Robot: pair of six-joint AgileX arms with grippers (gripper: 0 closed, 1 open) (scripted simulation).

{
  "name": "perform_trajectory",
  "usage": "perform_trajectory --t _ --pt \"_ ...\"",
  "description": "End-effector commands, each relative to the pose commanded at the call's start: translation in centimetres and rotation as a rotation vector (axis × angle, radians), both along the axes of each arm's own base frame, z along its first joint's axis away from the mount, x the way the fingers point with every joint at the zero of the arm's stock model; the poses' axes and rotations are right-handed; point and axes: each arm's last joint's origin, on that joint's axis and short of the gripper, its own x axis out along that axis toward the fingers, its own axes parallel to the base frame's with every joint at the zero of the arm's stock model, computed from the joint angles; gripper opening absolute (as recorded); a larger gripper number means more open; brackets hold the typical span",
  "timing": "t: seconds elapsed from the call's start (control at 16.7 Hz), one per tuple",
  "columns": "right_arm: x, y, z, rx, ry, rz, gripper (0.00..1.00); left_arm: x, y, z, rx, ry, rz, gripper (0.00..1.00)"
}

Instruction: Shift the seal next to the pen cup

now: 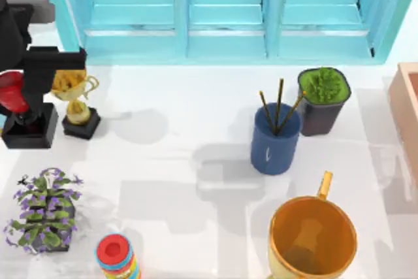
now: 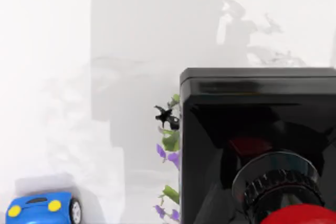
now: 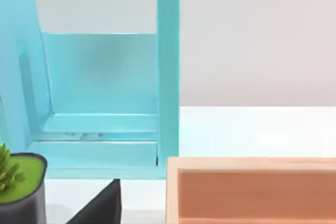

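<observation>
The seal [image 1: 19, 112], a red knob on a black square block, hangs tilted above the table's far left, beside the gold trophy. My left gripper [image 1: 29, 96] is shut on it. In the left wrist view the seal's black block [image 2: 252, 129] looms close, with its red knob [image 2: 302, 216] at the edge and the table far below. The pen cup [image 1: 275, 140], dark blue with three brown sticks, stands right of centre, well away from the seal. My right arm's wrist view faces the back right corner of the table.
A gold trophy [image 1: 78, 99] stands just right of the seal. A purple plant [image 1: 46, 210] and a ring stack [image 1: 116, 256] sit front left. An orange mug [image 1: 312, 236], a green plant pot [image 1: 323, 99], a wooden box [image 1: 408, 115] and a blue toy car [image 2: 39, 208] are also here.
</observation>
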Motion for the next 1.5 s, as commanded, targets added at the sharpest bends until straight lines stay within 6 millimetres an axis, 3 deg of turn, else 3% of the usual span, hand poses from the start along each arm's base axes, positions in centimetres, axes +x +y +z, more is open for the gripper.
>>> perform_trajectory --t 0.24,0.54,0.72,0.9,1.08,1.5 --pt "0.0 0.0 0.0 0.0 0.0 0.0 1.0 2.5 -3.8 0.4 0.012 0.031 -0.001 0.0" --pt "0.0 0.0 0.0 0.0 0.0 0.0 1.0 5.2 -12.0 1.6 0.005 0.011 -0.003 0.0" --pt "0.0 0.0 0.0 0.0 0.0 0.0 1.0 5.2 -17.0 1.7 -0.006 -0.007 -0.002 0.0" --pt "0.0 0.0 0.0 0.0 0.0 0.0 1.0 4.4 -20.7 1.1 -0.007 -0.015 -0.001 0.0" --pt "0.0 0.0 0.0 0.0 0.0 0.0 1.0 3.8 -22.5 0.6 -0.003 -0.015 0.0 0.0" --pt "0.0 0.0 0.0 0.0 0.0 0.0 1.0 3.8 -22.5 0.5 -0.009 -0.023 -0.003 0.0"
